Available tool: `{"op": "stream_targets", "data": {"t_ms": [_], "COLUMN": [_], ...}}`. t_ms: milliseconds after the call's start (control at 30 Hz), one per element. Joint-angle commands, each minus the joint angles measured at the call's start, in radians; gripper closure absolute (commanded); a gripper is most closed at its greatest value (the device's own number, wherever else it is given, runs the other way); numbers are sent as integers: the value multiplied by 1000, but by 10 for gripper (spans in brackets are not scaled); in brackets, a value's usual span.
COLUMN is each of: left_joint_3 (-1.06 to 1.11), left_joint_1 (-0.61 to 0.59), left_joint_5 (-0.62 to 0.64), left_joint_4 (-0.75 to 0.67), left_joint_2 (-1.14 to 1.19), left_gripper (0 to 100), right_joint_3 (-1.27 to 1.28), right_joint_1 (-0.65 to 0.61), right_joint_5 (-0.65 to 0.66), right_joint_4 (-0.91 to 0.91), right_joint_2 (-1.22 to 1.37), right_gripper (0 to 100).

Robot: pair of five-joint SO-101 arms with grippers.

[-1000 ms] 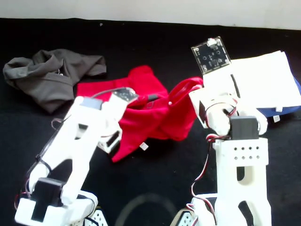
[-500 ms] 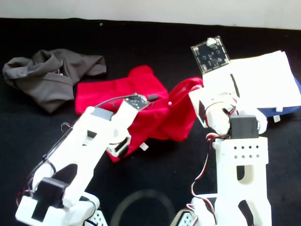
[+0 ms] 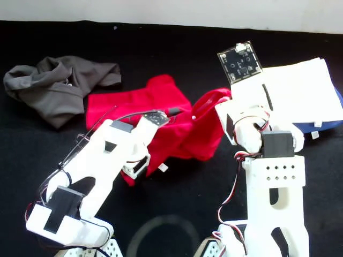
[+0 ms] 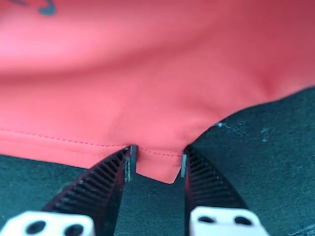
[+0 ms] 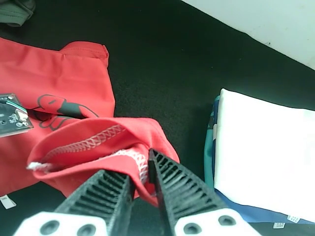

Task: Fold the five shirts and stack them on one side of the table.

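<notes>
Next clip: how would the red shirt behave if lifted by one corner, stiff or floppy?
Likely floppy: the red shirt lies in soft folds, and the bunch in the right gripper curls over on itself. Probably light: a thin hem sits between the jaws of the left gripper. Pushed, it would likely bunch up on the table rather than slide whole.

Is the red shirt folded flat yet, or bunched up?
Bunched, not folded. The red shirt lies rumpled, one edge raised in the right gripper, a hem corner inside the open left gripper.
</notes>
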Motion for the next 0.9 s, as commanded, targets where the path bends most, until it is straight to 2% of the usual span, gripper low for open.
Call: {"op": "stream_targets", "data": {"t_ms": [0,100,233,367,533,667,867], "left_joint_3": [-22,-65,-211,-481,-898,-1121,-1282], "left_joint_1": [5,4,-39,-185,-346,-389,-429], "left_joint_5": [12,12,12,6,-80,-86,-80], "left_joint_4": [-11,51,216,430,664,749,760], "left_joint_2": [-1,-2,-2,-2,-1,-1,-61], "left_gripper": [994,992,991,991,991,991,991], "right_joint_3": [-41,-38,31,119,128,5,-257], "right_joint_1": [4,5,7,51,171,193,193], "right_joint_5": [-8,-8,-6,-8,-5,-5,-8], "right_joint_4": [-7,18,15,-70,-248,-268,-225], "right_joint_2": [2,2,2,2,4,2,2], "right_gripper": [992,992,992,992,992,992,992]}}
